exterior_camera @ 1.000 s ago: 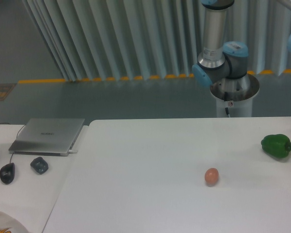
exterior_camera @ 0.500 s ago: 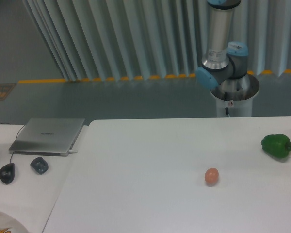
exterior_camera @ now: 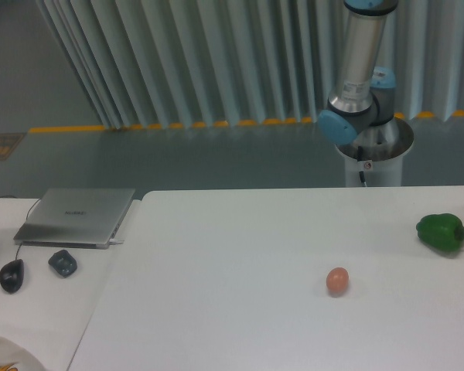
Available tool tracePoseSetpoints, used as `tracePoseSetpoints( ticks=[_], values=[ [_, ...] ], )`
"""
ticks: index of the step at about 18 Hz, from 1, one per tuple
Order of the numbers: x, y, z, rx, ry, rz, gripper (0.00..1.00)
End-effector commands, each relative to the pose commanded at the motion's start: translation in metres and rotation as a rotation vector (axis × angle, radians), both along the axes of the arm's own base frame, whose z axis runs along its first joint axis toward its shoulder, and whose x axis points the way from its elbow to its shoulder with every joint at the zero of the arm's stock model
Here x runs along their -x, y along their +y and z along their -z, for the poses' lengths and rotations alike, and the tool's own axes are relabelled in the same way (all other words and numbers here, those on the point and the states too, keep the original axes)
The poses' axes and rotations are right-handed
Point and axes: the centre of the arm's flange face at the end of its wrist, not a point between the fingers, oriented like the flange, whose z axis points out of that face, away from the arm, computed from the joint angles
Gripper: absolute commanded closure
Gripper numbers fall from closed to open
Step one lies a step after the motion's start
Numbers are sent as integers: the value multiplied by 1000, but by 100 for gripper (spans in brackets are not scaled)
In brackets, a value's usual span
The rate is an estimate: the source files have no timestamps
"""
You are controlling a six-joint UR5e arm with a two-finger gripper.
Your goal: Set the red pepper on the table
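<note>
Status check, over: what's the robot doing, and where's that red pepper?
Gripper out of view. No red pepper visible. Table holds green pepper and orange ball.

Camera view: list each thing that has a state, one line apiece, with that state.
green bell pepper: lying on the table, near its right edge.
orange ball: resting on the table, nothing touching it.
laptop: lid closed, on the side desk.
computer mouse: on the side desk, cable attached.
robot arm: raised behind the table; end effector out of frame.
red pepper: not in view.
</note>
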Motion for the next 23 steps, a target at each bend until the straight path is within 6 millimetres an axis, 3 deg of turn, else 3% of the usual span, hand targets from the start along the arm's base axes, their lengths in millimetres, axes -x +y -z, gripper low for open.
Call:
tracePoseSetpoints(
  ticks=[10, 18, 23],
  values=[
    [38, 7, 57, -105, -8, -213, 0],
    [39, 12, 66, -172, -35, -338, 0],
    [31, -5, 79, -162, -64, -363, 0]
  ],
)
